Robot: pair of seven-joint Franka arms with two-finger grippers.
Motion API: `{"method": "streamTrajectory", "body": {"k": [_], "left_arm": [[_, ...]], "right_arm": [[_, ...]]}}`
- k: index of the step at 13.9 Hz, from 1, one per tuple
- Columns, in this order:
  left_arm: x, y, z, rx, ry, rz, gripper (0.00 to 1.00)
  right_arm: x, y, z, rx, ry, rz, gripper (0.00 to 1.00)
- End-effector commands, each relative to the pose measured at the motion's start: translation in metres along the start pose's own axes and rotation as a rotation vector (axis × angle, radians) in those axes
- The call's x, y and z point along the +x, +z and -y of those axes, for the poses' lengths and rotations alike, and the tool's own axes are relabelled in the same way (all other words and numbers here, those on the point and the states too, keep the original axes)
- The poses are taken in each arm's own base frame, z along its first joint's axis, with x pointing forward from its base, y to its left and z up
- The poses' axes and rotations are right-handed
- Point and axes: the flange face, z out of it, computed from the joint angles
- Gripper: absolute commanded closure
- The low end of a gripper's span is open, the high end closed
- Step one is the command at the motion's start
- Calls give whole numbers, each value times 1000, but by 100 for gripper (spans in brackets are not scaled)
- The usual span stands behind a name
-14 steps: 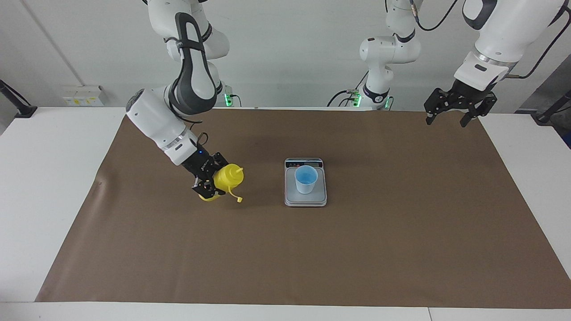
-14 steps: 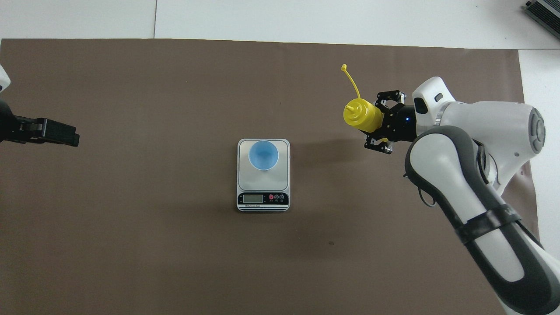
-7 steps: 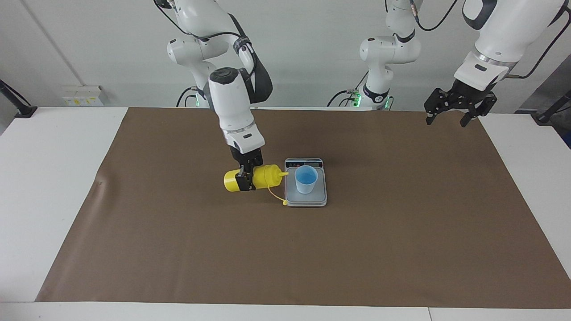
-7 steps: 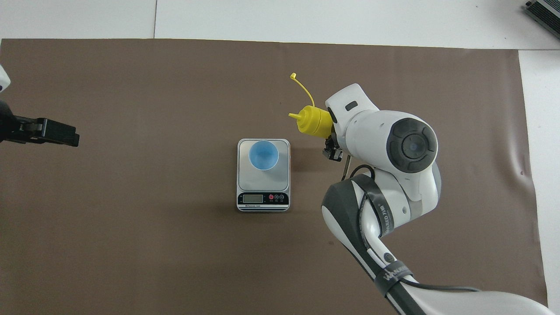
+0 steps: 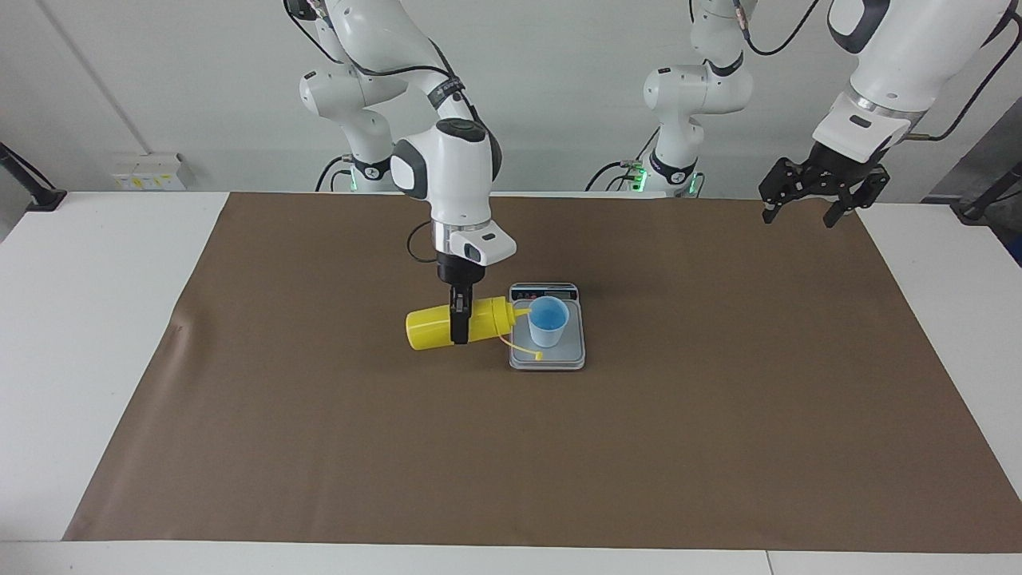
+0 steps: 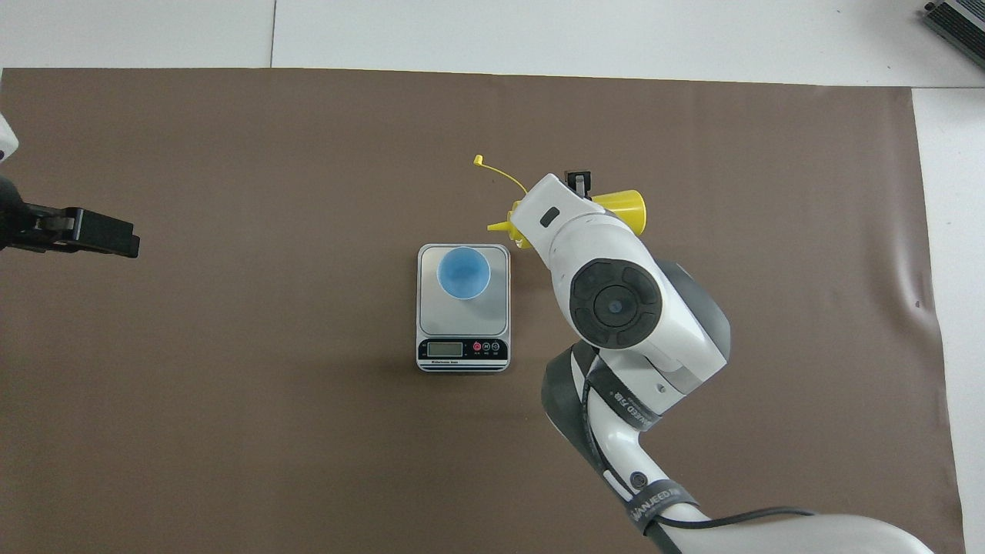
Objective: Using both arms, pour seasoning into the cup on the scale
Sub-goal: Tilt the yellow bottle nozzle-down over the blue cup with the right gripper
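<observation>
My right gripper point(image 5: 459, 323) is shut on the yellow seasoning bottle point(image 5: 431, 330) and holds it on its side in the air, well above the mat beside the scale. The nozzle point(image 5: 523, 313) points at the light-blue cup point(image 5: 548, 321) but stops short of its rim. The tethered cap point(image 5: 538, 355) sticks out over the mat, beyond the scale. The cup stands upright on the silver-grey scale point(image 5: 563, 357). In the overhead view the wrist hides most of the bottle point(image 6: 622, 208); the cup point(image 6: 464, 273) and scale point(image 6: 462, 322) show. My left gripper point(image 5: 801, 209) waits open high over the mat's left side.
A brown mat point(image 5: 679, 447) covers the table's middle, with white table point(image 5: 80, 319) around it. The white bases of my own two arms point(image 5: 687, 104), with green lights, stand at the robots' edge of the table. The left gripper point(image 6: 85, 231) also shows in the overhead view.
My right arm has carried the bottle a little closer to the scale and tipped it from a slant to lying level, nozzle at the cup. The left arm has not moved.
</observation>
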Motion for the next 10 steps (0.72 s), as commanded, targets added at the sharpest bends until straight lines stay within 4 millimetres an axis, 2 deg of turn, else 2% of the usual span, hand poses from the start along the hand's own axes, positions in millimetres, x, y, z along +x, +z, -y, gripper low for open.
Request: {"method": "streamTrajectory", "body": {"k": [1, 3, 7, 10], "left_arm": [[-4, 1, 2, 5, 2, 13, 0], [-4, 1, 2, 5, 2, 13, 0], [-4, 1, 2, 5, 2, 13, 0], [-4, 1, 2, 5, 2, 13, 0]], "right_arm": [[16, -5, -3, -63, -23, 52, 100], [42, -3, 12, -81, -113, 94, 100], [54, -1, 25, -152, -276, 243, 100], [50, 0, 26, -156, -311, 306, 100]]}}
